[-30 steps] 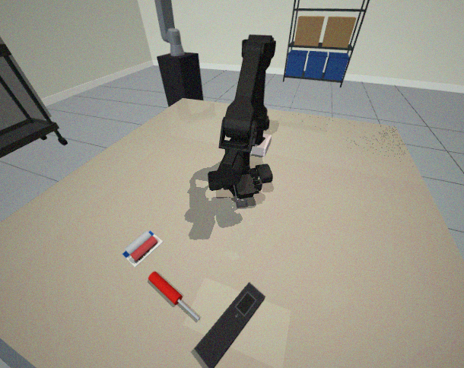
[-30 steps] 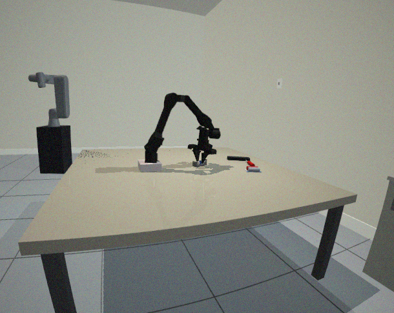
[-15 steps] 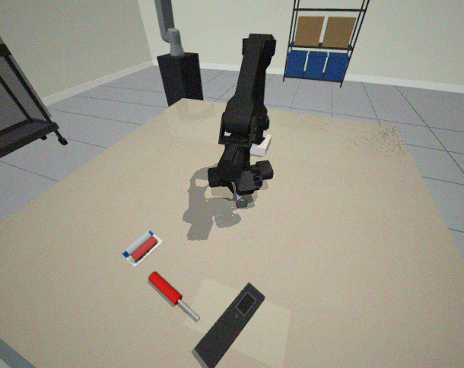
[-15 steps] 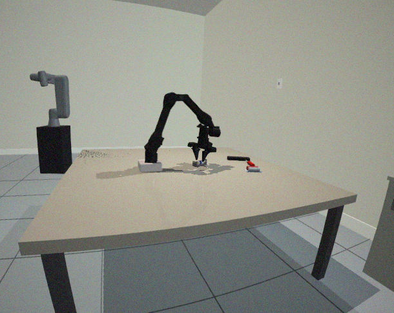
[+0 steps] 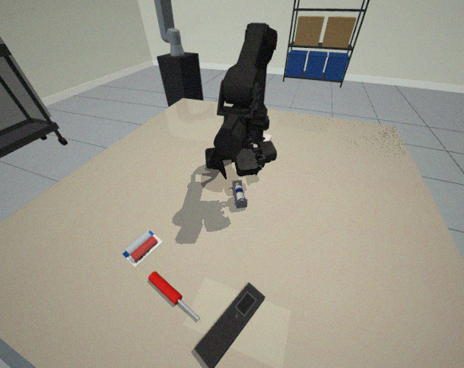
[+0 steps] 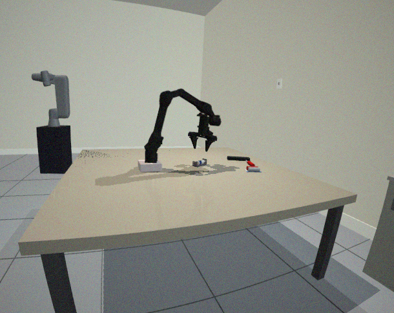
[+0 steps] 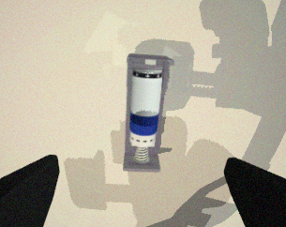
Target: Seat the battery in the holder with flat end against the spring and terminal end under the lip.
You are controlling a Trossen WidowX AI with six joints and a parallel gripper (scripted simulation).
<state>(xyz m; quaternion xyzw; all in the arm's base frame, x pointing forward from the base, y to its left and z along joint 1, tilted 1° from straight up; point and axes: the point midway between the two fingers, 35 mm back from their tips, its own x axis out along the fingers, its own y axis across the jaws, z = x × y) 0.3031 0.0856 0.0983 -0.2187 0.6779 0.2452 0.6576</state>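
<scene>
The battery point(image 5: 239, 191) point(image 6: 200, 162) point(image 7: 146, 98), white with a blue band, lies lengthwise in the grey holder point(image 5: 242, 204) point(image 7: 142, 167). In the wrist view its flat end meets the coil spring point(image 7: 142, 155), and its plus-marked terminal end faces the lip point(image 7: 151, 58). It looks straight between the side walls. A narrow gap shows between the terminal end and the lip; whether the end is under the lip I cannot tell. My gripper point(image 6: 201, 149) point(image 7: 145, 167) is wide open and empty, above the holder and touching neither it nor the battery.
On the table point(image 5: 343, 237) point(image 6: 140, 208), a card with a red and a silver cylinder point(image 5: 142, 248) point(image 6: 252, 169), a red-handled screwdriver point(image 5: 165, 287) point(image 6: 250, 163) and a black remote-like bar point(image 5: 224, 330) point(image 6: 238, 158) lie away from the holder. The arm's pale base point(image 6: 149, 165) stands behind it.
</scene>
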